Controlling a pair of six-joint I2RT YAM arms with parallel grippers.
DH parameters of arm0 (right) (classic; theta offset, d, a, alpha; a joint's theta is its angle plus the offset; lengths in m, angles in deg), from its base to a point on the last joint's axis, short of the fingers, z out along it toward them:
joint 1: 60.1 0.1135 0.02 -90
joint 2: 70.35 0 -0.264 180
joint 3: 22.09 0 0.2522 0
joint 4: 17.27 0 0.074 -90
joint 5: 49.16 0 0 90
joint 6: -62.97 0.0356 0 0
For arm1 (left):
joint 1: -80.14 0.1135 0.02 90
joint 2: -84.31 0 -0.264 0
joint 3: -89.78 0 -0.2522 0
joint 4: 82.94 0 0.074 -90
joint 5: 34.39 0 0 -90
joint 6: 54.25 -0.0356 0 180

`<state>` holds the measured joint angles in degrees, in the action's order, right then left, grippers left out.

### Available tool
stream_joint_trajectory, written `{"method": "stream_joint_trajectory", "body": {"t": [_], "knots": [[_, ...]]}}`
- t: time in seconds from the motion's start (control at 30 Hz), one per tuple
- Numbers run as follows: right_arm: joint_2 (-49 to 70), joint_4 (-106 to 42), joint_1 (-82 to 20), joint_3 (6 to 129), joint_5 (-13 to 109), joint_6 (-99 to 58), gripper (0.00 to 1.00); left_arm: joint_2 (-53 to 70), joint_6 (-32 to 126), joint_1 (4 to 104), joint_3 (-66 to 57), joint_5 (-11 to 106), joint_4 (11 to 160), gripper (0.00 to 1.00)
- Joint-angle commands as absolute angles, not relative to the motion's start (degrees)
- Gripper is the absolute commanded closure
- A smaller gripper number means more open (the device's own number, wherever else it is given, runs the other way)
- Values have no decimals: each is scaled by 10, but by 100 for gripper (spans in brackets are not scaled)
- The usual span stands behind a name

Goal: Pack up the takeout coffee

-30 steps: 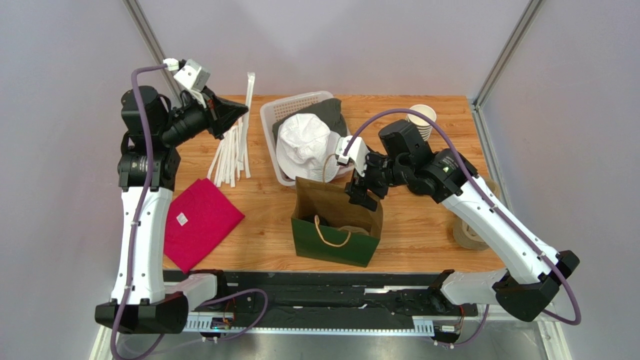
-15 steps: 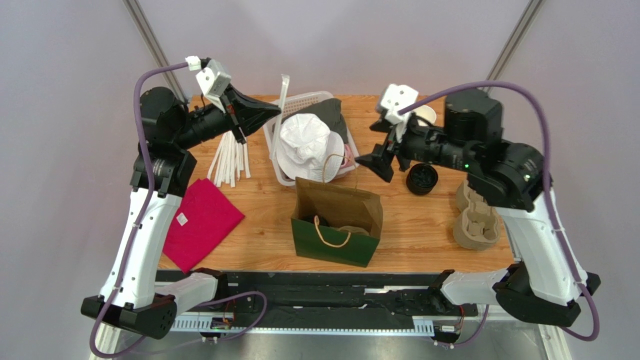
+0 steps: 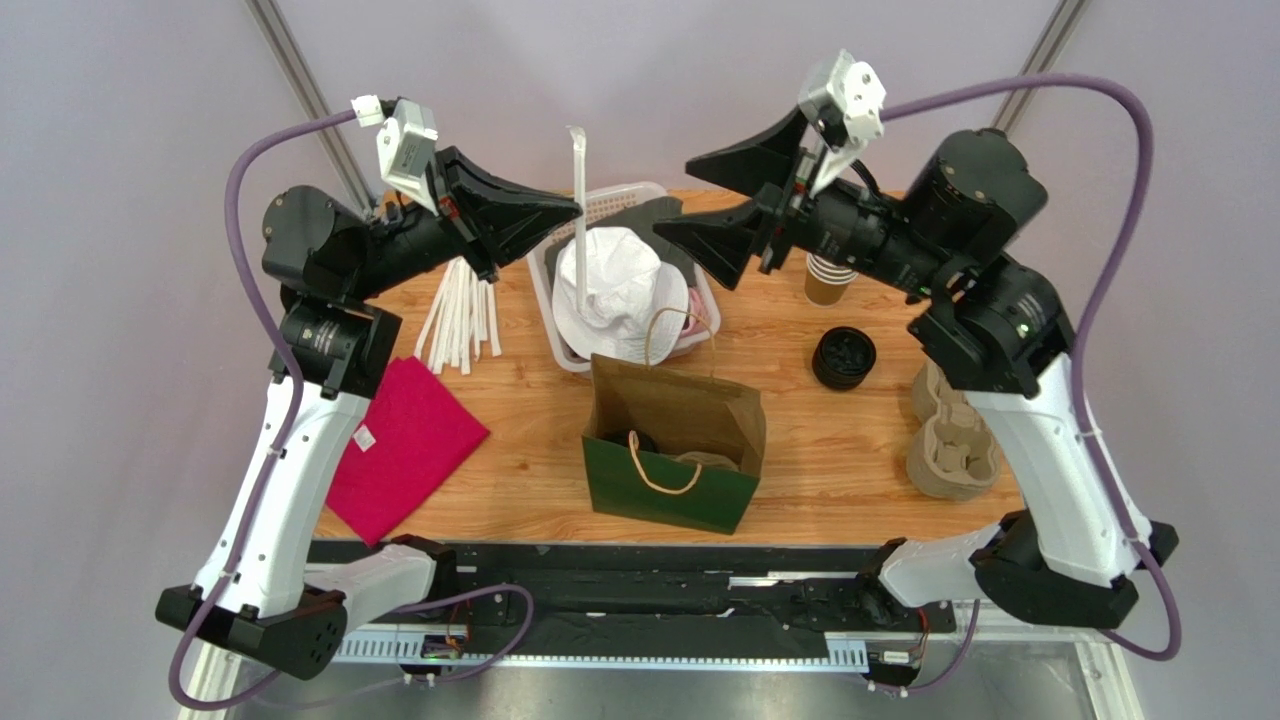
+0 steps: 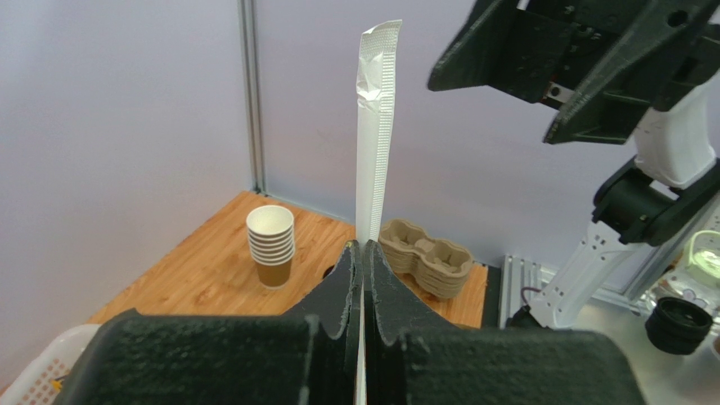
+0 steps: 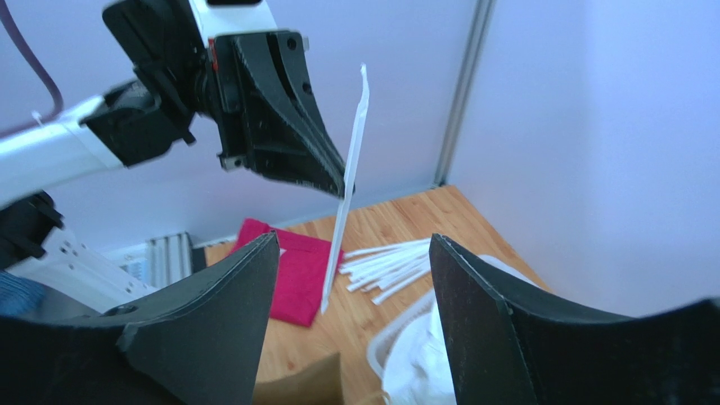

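Left end effector (image 3: 576,215), clamping wrapped straw (image 3: 576,162), now lifted beyond paper bag (image 3: 672,443); right end effector (image 3: 676,195), open, risen from bag to face it: handover likely.

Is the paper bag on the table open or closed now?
Open. The paper bag stands upright with its mouth spread, so the top view looks down into it.

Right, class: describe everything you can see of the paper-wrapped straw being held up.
The straw is long and thin, sealed in a flat white paper wrapper with a crimped top end. It stands almost upright in mid-air above the table. The left gripper is shut on it around its middle, both ends free. Nothing else touches it; the open right gripper faces it, apart.
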<state>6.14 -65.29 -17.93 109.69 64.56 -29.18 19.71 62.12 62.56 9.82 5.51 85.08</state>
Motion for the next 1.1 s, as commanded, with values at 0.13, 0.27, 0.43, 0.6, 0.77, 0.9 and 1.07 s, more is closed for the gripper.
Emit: {"method": "stream_joint_trajectory", "body": {"t": [0.13, 0.27, 0.43, 0.6, 0.77, 0.9, 1.07], "knots": [[136, -534, -152, 1134, 691, -155, 34, 243, 703, 606, 45, 51, 902, 100], [152, -534, -138, 1131, 678, -167, 37, 259, 727, 598, 15, 59, 916, 100], [166, -547, -133, 1132, 686, -161, 51, 271, 736, 590, -12, 70, 916, 100], [161, -569, -127, 1115, 674, -169, 100, 272, 741, 586, -18, 74, 918, 100], [139, -586, -127, 1109, 655, -202, 100, 278, 707, 586, -11, 83, 877, 56], [112, -596, -127, 1094, 638, -232, 100, 288, 649, 587, 8, 105, 772, 33], [78, -604, -127, 1070, 619, -260, 100, 305, 615, 587, 7, 116, 715, 28]]}}
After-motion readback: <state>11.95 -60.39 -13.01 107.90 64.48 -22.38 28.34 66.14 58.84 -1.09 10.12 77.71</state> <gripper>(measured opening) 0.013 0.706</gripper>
